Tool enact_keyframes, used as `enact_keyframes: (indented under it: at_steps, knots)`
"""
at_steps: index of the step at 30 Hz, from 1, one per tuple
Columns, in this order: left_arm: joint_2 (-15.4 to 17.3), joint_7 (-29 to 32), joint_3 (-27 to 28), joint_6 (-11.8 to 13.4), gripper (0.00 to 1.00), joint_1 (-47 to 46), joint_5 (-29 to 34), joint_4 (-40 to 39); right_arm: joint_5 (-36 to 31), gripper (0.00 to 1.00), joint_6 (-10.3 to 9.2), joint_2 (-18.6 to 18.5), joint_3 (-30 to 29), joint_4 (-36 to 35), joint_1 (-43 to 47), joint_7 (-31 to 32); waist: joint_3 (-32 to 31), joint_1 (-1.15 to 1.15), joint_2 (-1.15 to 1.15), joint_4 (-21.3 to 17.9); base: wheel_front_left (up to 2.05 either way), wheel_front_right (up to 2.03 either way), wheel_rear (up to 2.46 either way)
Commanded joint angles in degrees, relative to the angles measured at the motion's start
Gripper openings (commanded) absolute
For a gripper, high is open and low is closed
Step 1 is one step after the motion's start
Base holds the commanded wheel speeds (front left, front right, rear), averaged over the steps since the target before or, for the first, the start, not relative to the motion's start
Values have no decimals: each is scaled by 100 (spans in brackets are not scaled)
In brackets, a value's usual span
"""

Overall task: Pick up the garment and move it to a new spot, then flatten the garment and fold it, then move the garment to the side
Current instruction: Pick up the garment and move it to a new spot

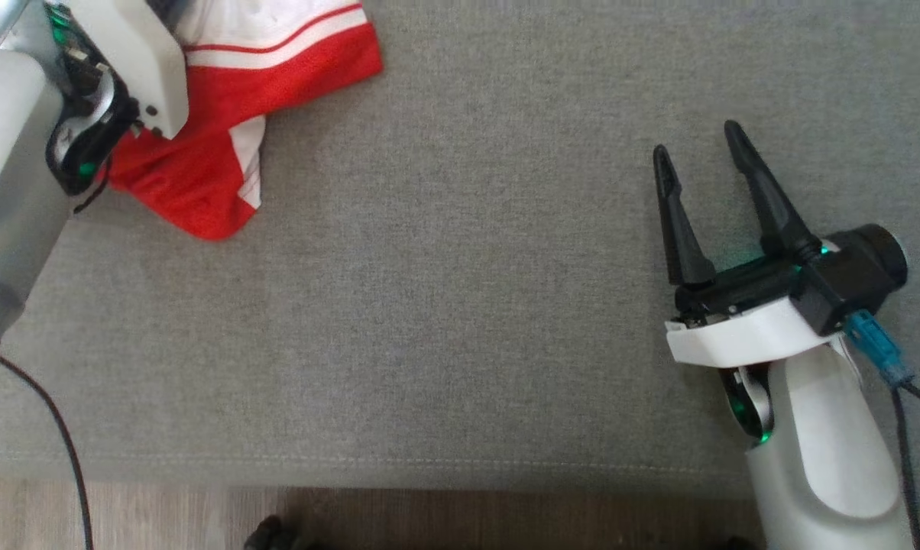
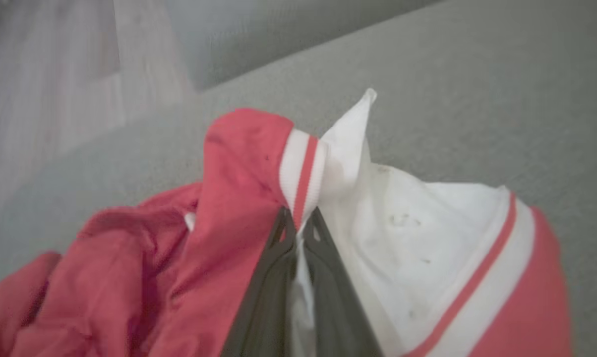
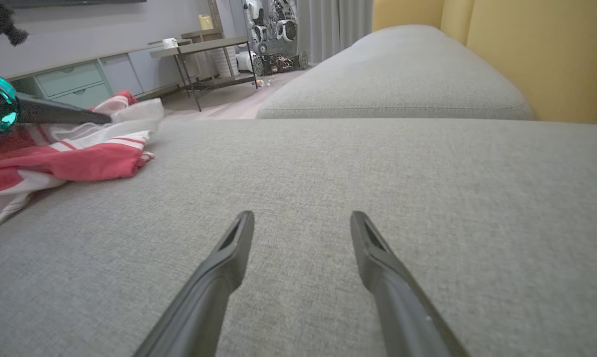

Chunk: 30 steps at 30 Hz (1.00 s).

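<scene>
One claw on the garment [image 2: 402, 238], one wide

Your left claw [image 2: 298, 218] is clamped on the garment's striped white band [image 2: 301, 173], with cloth bunched to both sides of it on the sofa cushion [image 1: 468, 305]. Your right claw [image 1: 697, 139] stands wide above the sofa cushion, the garment well off to its left.

White arm shells [image 1: 819, 428], black tapered fingers [image 1: 772, 202], green lights [image 1: 762, 437], blue plug [image 1: 876, 347], black cables [image 1: 66, 443]
</scene>
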Motion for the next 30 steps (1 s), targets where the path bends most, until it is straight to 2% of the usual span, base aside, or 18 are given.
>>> enact_keyframes:
  at_steps: [1,3,6,15,20,24,27,30]
  knots:
    - [365,-359,161,3,0,-339,58,-90,82,100,19,88,115,-32,161,19,-232,-1,0,-12,0,0,0]
    - [427,-805,107,3,0,-421,104,-58,131,100,19,108,140,7,196,19,-445,-1,0,-12,0,0,0]
    - [511,-1145,28,3,0,-503,120,-114,209,100,19,132,181,70,266,19,-791,-1,0,-31,0,0,0]
    - [842,-1376,384,2,0,-603,-25,-1219,635,100,19,154,390,131,495,19,-1601,-1,0,-331,0,0,0]
    - [865,-1380,823,4,0,-541,-95,-2038,855,100,19,155,504,76,547,19,-1808,-1,0,-760,0,0,0]
    - [714,-1380,1056,63,0,-517,-257,-2558,1008,100,19,156,556,-41,528,19,-1865,-1,0,-1218,0,0,0]
    - [527,-1377,1098,111,0,-580,-344,-2840,1108,100,19,156,592,-113,506,19,-1896,-1,0,-1607,0,0,0]
    - [407,-1370,959,258,0,-771,4,-3020,1231,100,19,156,631,-189,470,19,-1871,-1,0,-2031,0,0,0]
